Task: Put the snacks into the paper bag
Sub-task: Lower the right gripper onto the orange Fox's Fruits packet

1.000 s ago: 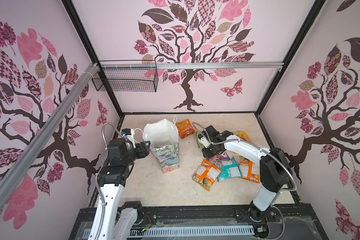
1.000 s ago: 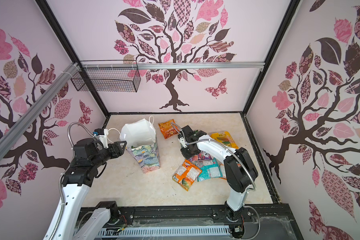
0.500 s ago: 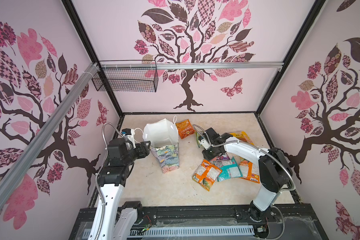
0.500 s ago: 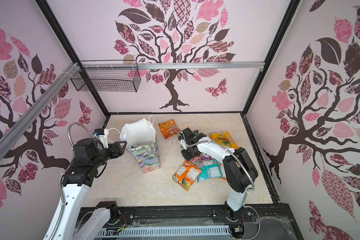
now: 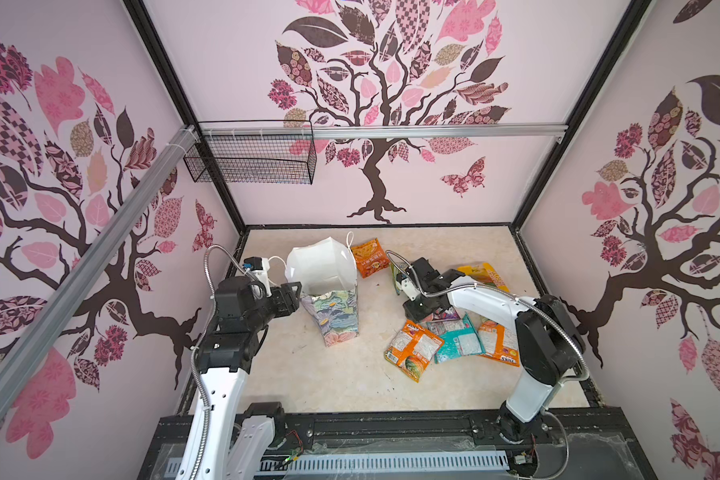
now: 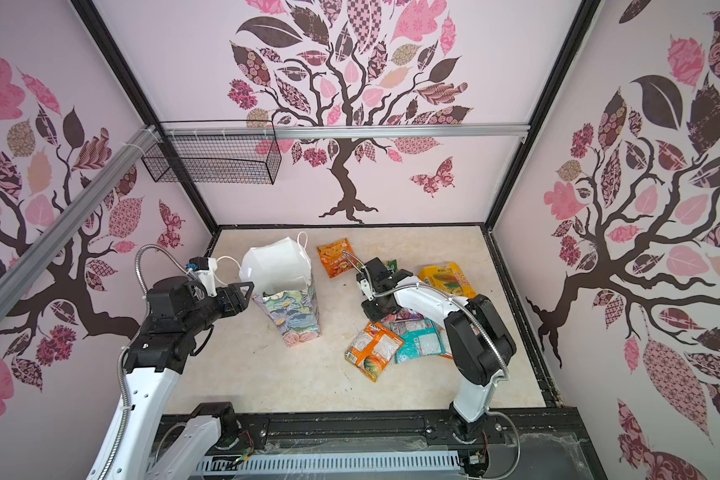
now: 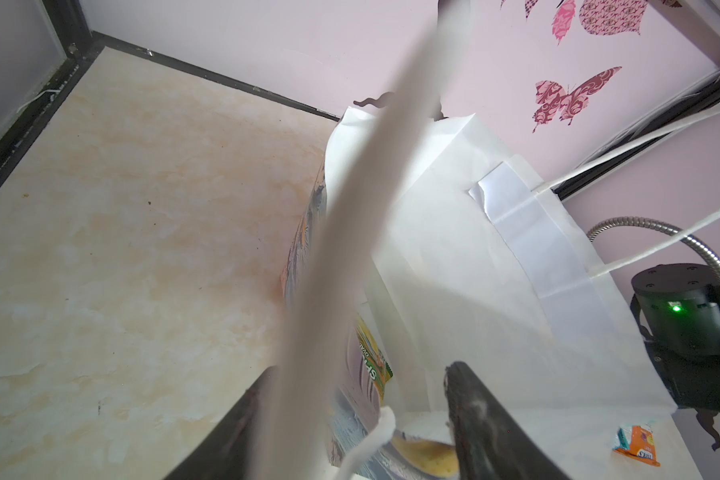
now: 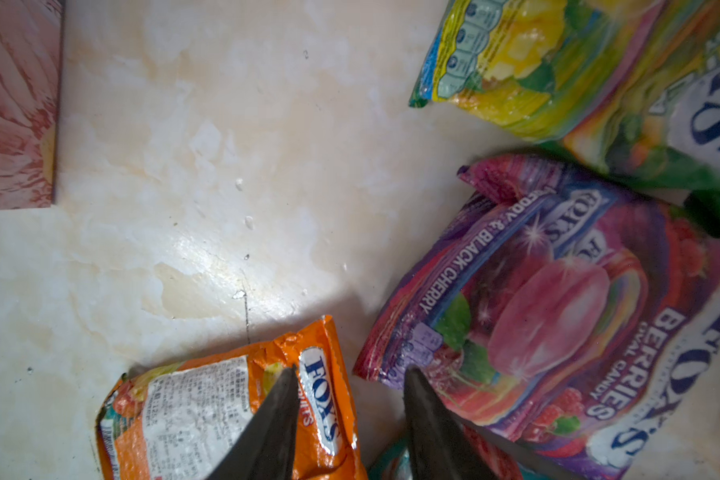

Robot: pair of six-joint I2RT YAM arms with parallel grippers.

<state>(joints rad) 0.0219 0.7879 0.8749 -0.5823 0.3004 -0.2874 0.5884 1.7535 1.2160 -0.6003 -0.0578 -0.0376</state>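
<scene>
The snacks lie mostly loose on the surface (image 8: pixel 225 166) under and around my right fingers (image 8: pixel 275 424). The orange Fox's packet (image 8: pixel 192 415) sits directly below one fingertip. The purple Fox's Berries packet (image 8: pixel 558 324) is just beside the other, and a yellow-and-green packet (image 8: pixel 558 70) lies beyond the tips. A teal packet (image 5: pixel 456 338) and an orange-and-white packet (image 5: pixel 497 340) lie behind these fingers, toward my elbow. A second orange packet (image 5: pixel 370 257) lies alone between them and the paper bag (image 5: pixel 333 320). A green-edged packet (image 7: pixel 373 357) is already inside the bag, showing just past my left fingers (image 7: pixel 474 424).

My right fingers are apart with nothing between them, hanging over the spot where the orange and purple packets nearly meet. I judge that this spread suits pinching a crinkled edge, not a whole packet. My left fingers are apart too. They seem to straddle the bag's near wall at the rim, one on the floral outside and one over the white lining. I take that as bracing, since the bag is tall and light and could tip or fold shut when a packet drops in. Whether they touch the paper I cannot tell.

My right arm reaches out from its base with the elbow high and the wrist bent, so the fingers point nearly straight down. My left arm rises upright, then runs level toward the bag's mouth.
</scene>
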